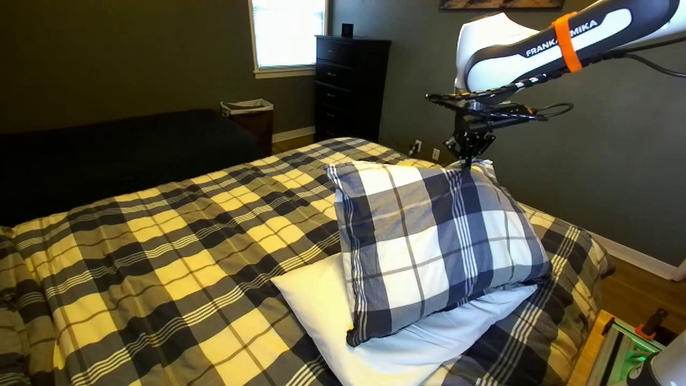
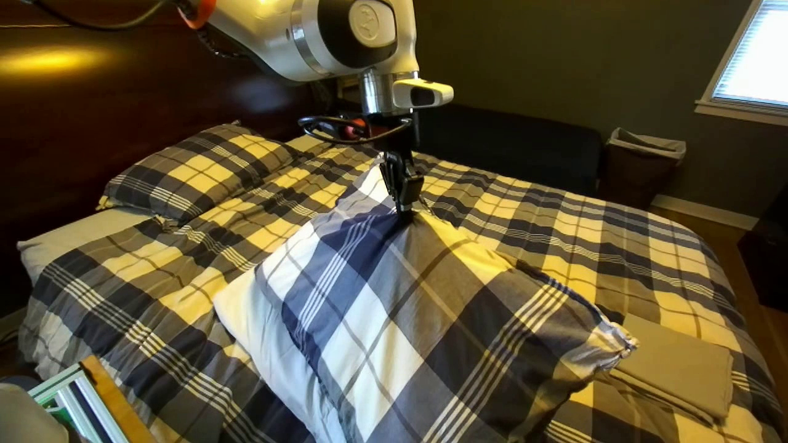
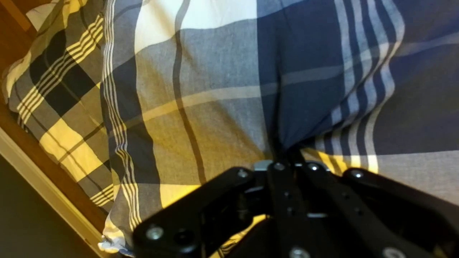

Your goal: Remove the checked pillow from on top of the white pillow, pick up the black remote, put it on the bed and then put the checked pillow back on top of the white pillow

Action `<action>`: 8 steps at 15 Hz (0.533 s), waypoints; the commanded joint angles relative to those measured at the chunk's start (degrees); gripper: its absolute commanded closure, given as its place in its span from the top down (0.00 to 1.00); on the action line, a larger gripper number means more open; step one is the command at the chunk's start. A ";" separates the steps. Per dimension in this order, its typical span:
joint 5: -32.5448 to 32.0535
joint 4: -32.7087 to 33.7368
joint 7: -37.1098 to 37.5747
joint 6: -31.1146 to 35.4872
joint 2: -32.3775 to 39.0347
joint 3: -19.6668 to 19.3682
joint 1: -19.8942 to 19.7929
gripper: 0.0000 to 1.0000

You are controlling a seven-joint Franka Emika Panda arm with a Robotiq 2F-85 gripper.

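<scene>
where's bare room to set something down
The bed is bare between white pillow and bin, and between white pillow and headboard pillow. Crowded: where the claw grips the checked pillow over the white one; folded cloth nearby.

In an exterior view, a bright window (image 1: 289,32) is at the top, a bit left of the middle. Beside it, in the upper middle, stands a tall black dresser (image 1: 351,86) with a small dark box (image 1: 347,30) on top. A brown bin (image 1: 261,126) is left of the dresser. In an exterior view, a pillow with yellow squares (image 2: 203,172) lies at the upper left, and a folded tan cloth (image 2: 683,369) is at the lower right.
</scene>
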 commanded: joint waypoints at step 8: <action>-3.28 1.93 -1.39 1.65 0.86 -1.37 -2.93 0.01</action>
